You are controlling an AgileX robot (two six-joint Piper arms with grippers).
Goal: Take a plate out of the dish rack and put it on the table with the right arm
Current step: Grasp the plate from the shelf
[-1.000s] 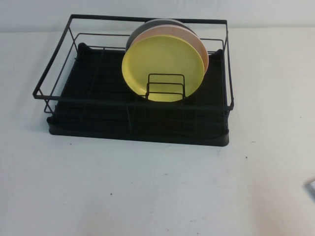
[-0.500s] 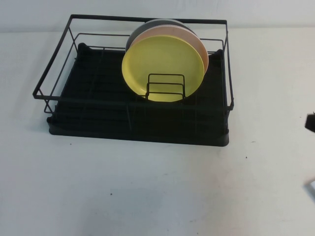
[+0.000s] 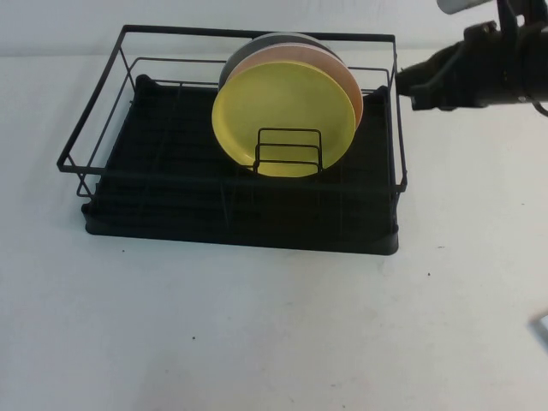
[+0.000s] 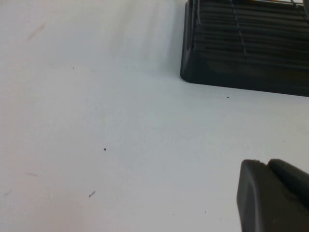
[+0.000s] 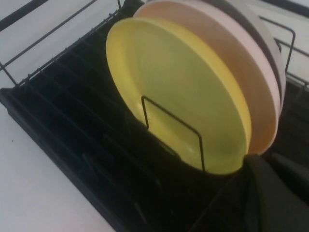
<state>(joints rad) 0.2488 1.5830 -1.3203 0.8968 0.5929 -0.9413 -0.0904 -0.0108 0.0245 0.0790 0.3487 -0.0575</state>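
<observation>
I find the plate [image 3: 282, 116] standing on edge in the dish rack [image 3: 171, 184], in the right half, its round face turned toward my camera and tipped slightly back. It is pale yellow, smooth plastic, circular, with a shallow raised rim. Its lower edge sits behind the small wire plate holder [image 3: 288, 150], a set of thin black rectangular loops. Directly behind it, touching or nearly so, I see a pale pink plate [image 3: 347, 81], and behind that a grey plate [image 3: 257, 44]; all three lean the same way.

The rack is a rectangular frame of thin black wire over a ribbed black plastic tray, its long side running across my view. It rests on the table [image 3: 257, 342], a flat matte white surface with a few tiny dark specks.

The right gripper [image 3: 409, 86] hangs just outside the rack's right rear corner, near the top rail, on the black right arm [image 3: 488, 73]; its fingers are shut. The left gripper [image 4: 273, 198] shows only as a dark blunt tip above bare table near a corner of the tray; it is shut too
</observation>
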